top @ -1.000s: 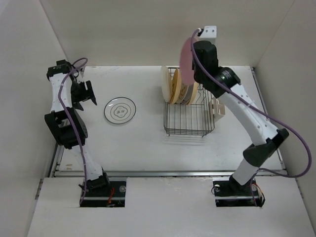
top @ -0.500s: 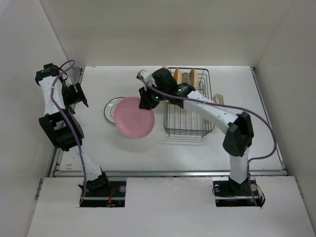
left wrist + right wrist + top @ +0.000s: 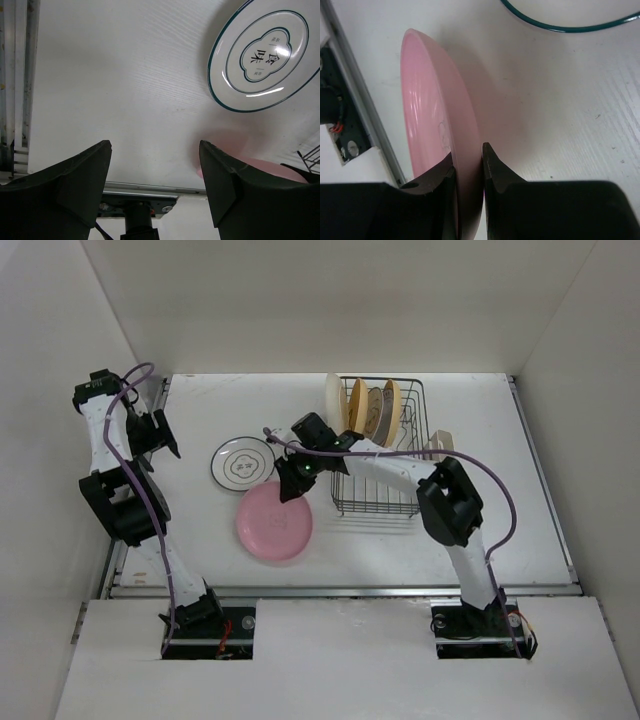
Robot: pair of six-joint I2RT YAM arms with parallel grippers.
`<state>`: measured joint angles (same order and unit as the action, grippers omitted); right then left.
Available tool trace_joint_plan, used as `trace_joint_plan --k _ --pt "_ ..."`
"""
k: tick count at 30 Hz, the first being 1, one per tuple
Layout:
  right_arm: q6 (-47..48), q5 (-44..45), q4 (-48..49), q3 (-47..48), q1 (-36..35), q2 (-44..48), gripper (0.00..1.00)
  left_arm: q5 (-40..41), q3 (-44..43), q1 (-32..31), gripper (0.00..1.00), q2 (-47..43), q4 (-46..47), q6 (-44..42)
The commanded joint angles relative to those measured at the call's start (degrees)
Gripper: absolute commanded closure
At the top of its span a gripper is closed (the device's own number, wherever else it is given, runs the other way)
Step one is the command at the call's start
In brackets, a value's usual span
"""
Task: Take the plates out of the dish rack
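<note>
Right end effector [image 3: 467, 167] is closed on the rim of the pink plate [image 3: 427, 125], one finger on each face. The plate is held low at the worktop [image 3: 480, 530], just beside the ringed plate [image 3: 243, 462]; touchdown cannot be told. It is judged stiff, glazed, slippery and breakable, so a rim pinch gives thin purchase. Left end effector [image 3: 155, 160] is open and empty. Other plates [image 3: 357, 412] are stood on edge in the rack [image 3: 385, 502], best taken by the upper rim.
</note>
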<state>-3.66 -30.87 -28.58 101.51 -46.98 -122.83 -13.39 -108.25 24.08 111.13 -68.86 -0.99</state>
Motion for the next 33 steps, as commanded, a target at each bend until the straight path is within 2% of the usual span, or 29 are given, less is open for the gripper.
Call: trace_joint_plan --k 1,3,8,11,12,16,20,22,26,29,30,33 --pt "-0.6 1.9 3.0 1.6 -0.5 -2.2 0.87 -0.3 0.6 0.0 0.32 -3.2 -1.5 -0.1" --pt "-0.6 2.4 4.2 1.6 -0.5 -2.8 0.80 0.3 0.6 0.0 0.32 -3.2 -1.5 -0.1" --pt "-1.1 5.8 4.2 1.6 -0.5 -4.5 0.78 0.3 0.4 0.0 0.32 -3.9 -1.5 -0.1" --pt "-1.1 9.9 3.2 2.1 -1.0 -5.9 0.65 0.8 1.7 0.0 0.32 -5.1 -0.9 -0.6" --pt "-1.1 10.7 2.7 2.1 -1.0 -5.9 0.56 0.8 1.7 0.0 0.32 -5.1 -0.9 -0.6" --pt "-1.1 12.4 2.0 2.9 -1.5 -5.9 0.46 0.8 1.7 0.0 0.32 -5.1 -0.9 -0.6" --pt "-1.1 16.3 0.3 3.4 -2.1 -5.9 0.43 0.8 1.7 0.0 0.32 -5.7 -0.9 -0.6" --pt "-0.6 16.8 -0.3 4.9 -2.1 -4.4 0.42 0.8 1.7 0.0 0.32 -6.2 -0.9 -0.6" --pt "-0.6 20.1 -0.3 6.4 -2.8 0.9 0.29 1.3 1.7 0.0 0.32 -6.7 -0.9 -0.6" --pt "-1.8 23.7 -1.6 9.7 -2.8 6.4 0.25 1.9 1.7 0.0 0.32 -7.2 -0.9 -0.6" --pt "-2.5 25.5 -1.6 10.7 -2.8 8.0 0.18 1.9 1.7 0.0 0.32 -7.2 -0.9 -0.6" --pt "-6.2 38.2 -1.6 14.4 -2.8 14.3 0.11 2.4 1.7 0.0 0.32 -7.9 -0.9 -1.1"
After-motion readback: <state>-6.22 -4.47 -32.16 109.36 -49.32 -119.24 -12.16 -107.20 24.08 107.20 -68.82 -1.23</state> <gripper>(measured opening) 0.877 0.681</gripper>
